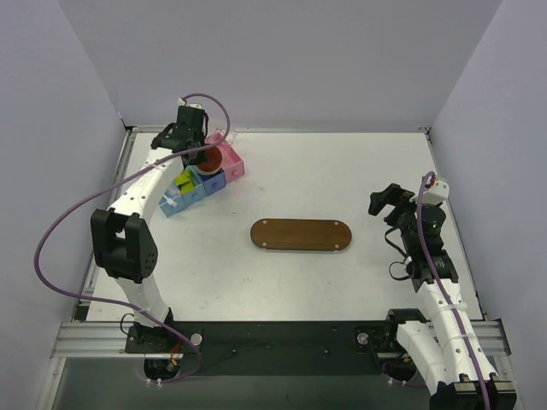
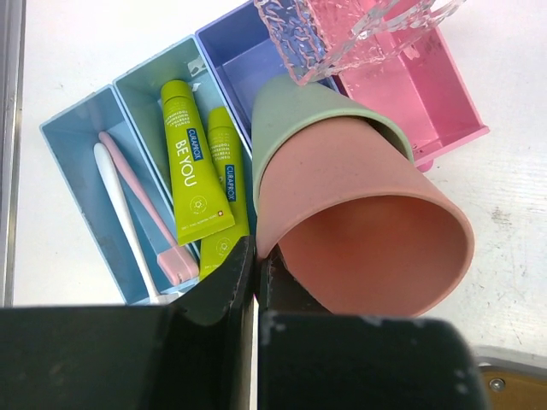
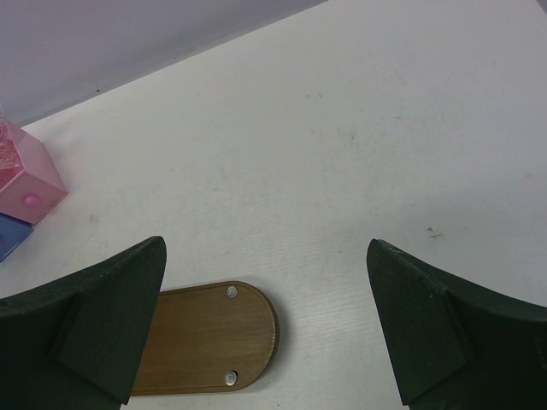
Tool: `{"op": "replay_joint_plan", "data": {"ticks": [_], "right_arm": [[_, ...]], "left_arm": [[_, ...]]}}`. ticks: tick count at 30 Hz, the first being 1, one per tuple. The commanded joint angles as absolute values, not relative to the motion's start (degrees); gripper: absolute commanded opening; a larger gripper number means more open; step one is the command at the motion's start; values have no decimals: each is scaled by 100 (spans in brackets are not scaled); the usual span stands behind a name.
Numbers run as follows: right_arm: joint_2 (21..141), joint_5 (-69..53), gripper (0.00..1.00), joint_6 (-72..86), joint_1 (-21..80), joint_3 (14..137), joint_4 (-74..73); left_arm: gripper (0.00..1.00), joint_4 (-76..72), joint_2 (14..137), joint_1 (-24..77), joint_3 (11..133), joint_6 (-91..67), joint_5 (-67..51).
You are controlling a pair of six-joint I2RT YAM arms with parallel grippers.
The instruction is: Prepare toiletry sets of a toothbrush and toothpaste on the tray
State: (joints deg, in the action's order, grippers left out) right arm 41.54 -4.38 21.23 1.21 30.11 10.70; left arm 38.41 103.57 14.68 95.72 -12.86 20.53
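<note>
Left gripper (image 2: 255,265) seems clenched on the rim of the salmon cup (image 2: 367,239); the green cup (image 2: 308,102) nested around it may lift too. Right gripper (image 3: 265,248) gapes beside tray (image 3: 214,333).

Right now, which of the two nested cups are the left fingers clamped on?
The salmon-pink cup, the inner one, whose rim sticks out past the green cup. The left fingers pinch that rim; the green cup sits farther back.

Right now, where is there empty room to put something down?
The whole tray is bare, and so is the white table between it and the back wall. It's crowded at the back left: bins, stacked cups and the left tool.
</note>
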Motion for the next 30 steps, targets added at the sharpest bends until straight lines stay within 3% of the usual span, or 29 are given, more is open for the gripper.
{"op": "replay_joint_plan", "data": {"ticks": [1, 30], "right_arm": [[4192, -501, 97, 2188, 149, 3243, 1152], [4271, -431, 96, 2171, 141, 3349, 1064]], "left_arm": [[0, 3911, 10046, 1389, 10177, -1213, 1793], [0, 4843, 8887, 1468, 9985, -809, 1512]]}}
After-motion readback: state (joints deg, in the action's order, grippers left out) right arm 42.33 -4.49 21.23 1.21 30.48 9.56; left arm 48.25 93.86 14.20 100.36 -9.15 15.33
